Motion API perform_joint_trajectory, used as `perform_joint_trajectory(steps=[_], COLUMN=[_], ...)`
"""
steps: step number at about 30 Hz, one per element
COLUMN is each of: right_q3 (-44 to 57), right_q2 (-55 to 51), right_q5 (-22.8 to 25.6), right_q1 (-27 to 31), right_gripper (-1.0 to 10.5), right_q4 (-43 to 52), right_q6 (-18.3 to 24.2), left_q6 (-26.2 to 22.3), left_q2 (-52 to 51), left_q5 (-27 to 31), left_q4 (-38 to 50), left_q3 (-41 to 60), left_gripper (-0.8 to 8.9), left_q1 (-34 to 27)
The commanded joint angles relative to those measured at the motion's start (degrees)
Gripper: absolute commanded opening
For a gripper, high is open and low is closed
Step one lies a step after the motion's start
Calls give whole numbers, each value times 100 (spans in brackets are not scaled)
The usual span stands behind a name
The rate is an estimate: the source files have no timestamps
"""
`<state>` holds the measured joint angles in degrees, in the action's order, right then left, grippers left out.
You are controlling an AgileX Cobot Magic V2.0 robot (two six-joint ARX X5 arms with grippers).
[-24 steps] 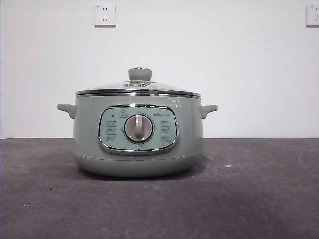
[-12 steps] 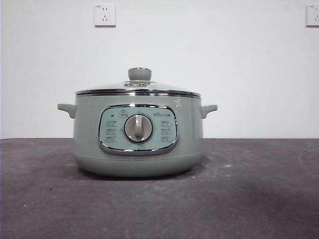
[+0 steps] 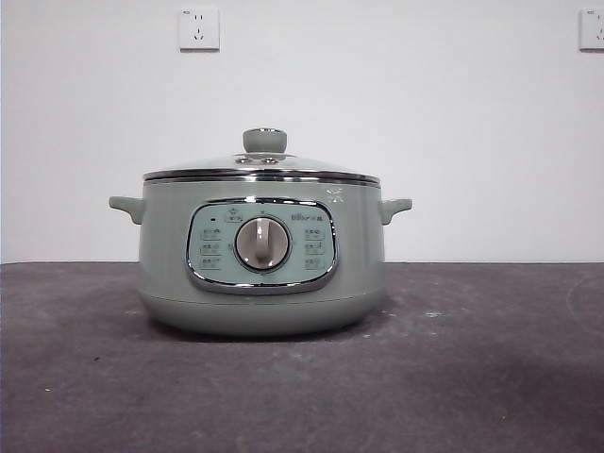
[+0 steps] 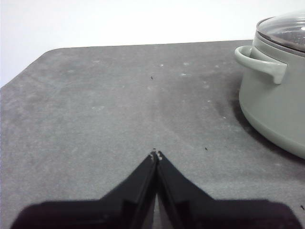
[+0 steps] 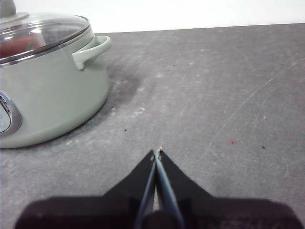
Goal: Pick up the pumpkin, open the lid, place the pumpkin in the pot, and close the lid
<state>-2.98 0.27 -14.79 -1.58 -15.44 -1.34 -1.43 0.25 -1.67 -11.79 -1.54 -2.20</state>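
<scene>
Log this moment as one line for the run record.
lid: on pot | pumpkin: reddish shape under glass, unclear | left hand: shut, empty, beside pot | right hand: shut, empty, beside pot

Pot (image 3: 261, 283): sage green all over, handles the same; paler green panel in a shiny chrome frame, silver dial at centre.
Lid (image 3: 261, 168): clear glass, chrome rim, sage-green knob; a reddish-orange patch shows through the glass in the right wrist view.
Table (image 3: 491, 377): dark grey, pale scuffs and specks.
Wall (image 3: 425, 113): white; white sockets (image 3: 198, 28) in the upper corners of the frame.
Both grippers, left gripper (image 4: 156, 155) and right gripper (image 5: 156, 153): matt black.
</scene>
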Motion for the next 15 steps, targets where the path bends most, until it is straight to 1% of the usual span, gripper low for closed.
perform_joint_trajectory(steps=[1,2,15], right_q3=[57,57,55], right_q2=[-20,-20,-17], right_q5=[17,13,17], right_q1=[2,2,2], right_gripper=[-1,-1,0], right_q4=[0,2,-2], right_q6=[-85,-157,-160], left_q6=[35,35,35], left_q2=[-17,-17,-17], left_q5=[-2,-2,-2], left_q4=[-2,-2,-2], left_q3=[87,87,85], left_gripper=[-3,-3,-3], left_q1=[-13,-13,-13])
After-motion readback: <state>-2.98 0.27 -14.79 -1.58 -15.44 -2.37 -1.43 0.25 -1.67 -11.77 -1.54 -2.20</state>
